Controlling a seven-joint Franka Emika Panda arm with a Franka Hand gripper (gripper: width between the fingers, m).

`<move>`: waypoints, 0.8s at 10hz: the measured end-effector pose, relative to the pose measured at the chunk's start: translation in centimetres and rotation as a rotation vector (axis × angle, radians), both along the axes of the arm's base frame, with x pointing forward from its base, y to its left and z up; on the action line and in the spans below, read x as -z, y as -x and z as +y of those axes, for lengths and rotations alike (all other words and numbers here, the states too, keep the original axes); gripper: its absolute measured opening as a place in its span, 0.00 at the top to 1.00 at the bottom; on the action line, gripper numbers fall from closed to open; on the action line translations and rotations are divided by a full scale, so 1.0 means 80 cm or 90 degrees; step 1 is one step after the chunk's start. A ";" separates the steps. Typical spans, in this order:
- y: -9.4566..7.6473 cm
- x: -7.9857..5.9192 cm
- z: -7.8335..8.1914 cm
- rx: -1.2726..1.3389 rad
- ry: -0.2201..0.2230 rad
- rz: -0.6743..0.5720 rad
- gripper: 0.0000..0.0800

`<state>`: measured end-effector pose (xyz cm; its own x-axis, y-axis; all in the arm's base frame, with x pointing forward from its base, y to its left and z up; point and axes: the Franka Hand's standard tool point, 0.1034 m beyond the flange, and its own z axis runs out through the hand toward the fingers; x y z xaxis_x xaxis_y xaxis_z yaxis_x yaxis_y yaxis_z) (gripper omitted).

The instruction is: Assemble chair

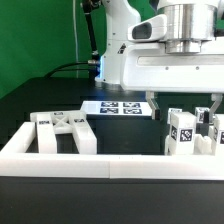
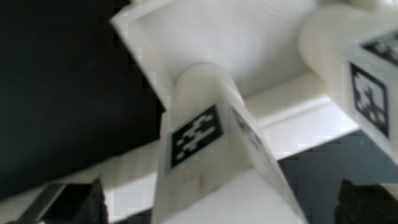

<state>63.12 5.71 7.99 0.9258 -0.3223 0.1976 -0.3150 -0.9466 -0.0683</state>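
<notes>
Several white chair parts with black-and-white tags stand clustered at the exterior view's right (image 1: 186, 133), behind the rail. My gripper (image 1: 184, 108) hangs just above them with its jaws wide apart. In the wrist view a white square post (image 2: 210, 140) with a tag runs up between my fingers (image 2: 71, 202), with a gap on each side, so the gripper (image 2: 217, 206) is open and grips nothing. Another tagged part (image 2: 368, 95) stands beside the post. A white frame piece (image 1: 62, 128) lies at the exterior view's left.
The long white rail (image 1: 110, 160) borders the front of the workspace. The marker board (image 1: 120, 108) lies flat on the black table behind the parts. The arm's white base (image 1: 125, 50) stands at the back before a green backdrop.
</notes>
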 end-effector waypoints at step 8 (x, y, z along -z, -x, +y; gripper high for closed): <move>0.000 0.000 0.001 -0.200 0.058 0.004 0.50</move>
<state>63.14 5.80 8.01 0.9783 -0.0025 0.2070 -0.0072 -0.9997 0.0218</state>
